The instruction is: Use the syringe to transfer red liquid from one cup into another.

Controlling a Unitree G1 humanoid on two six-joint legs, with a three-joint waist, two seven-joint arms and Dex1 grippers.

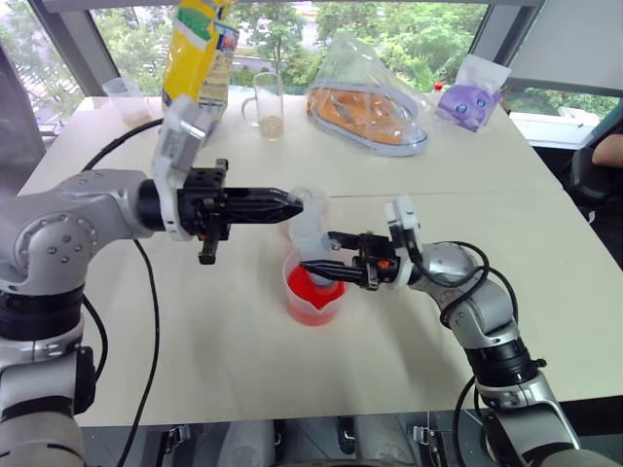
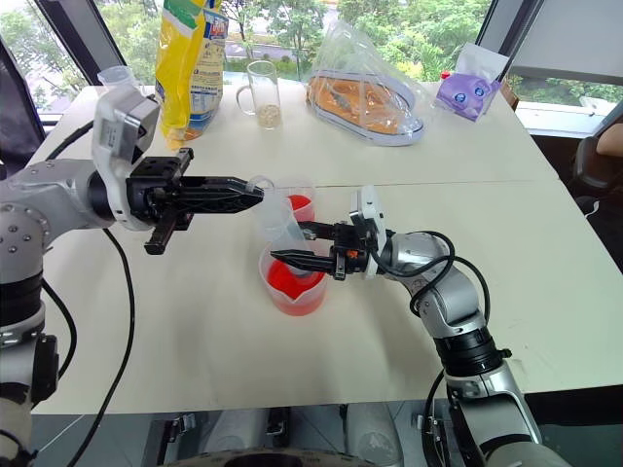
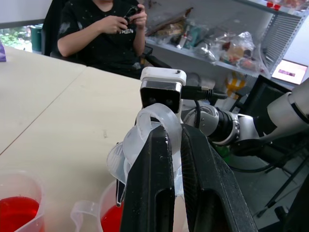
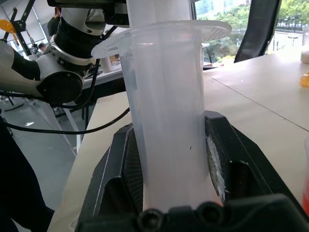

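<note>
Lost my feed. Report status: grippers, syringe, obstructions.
Right gripper shut on syringe barrel, upright over spouted beaker of red liquid. Left gripper shut on plunger top. Small cup just behind. Nothing in the way.

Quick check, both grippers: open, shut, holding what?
Left gripper: shut on the syringe plunger top.
Right gripper: shut on the syringe barrel.

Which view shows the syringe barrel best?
The right wrist view: the barrel stands close up between the right tool's fingers, flange visible. The eye views show it small and upright over the beaker. The left wrist view shows just its top, pinched by the left tool.
</note>
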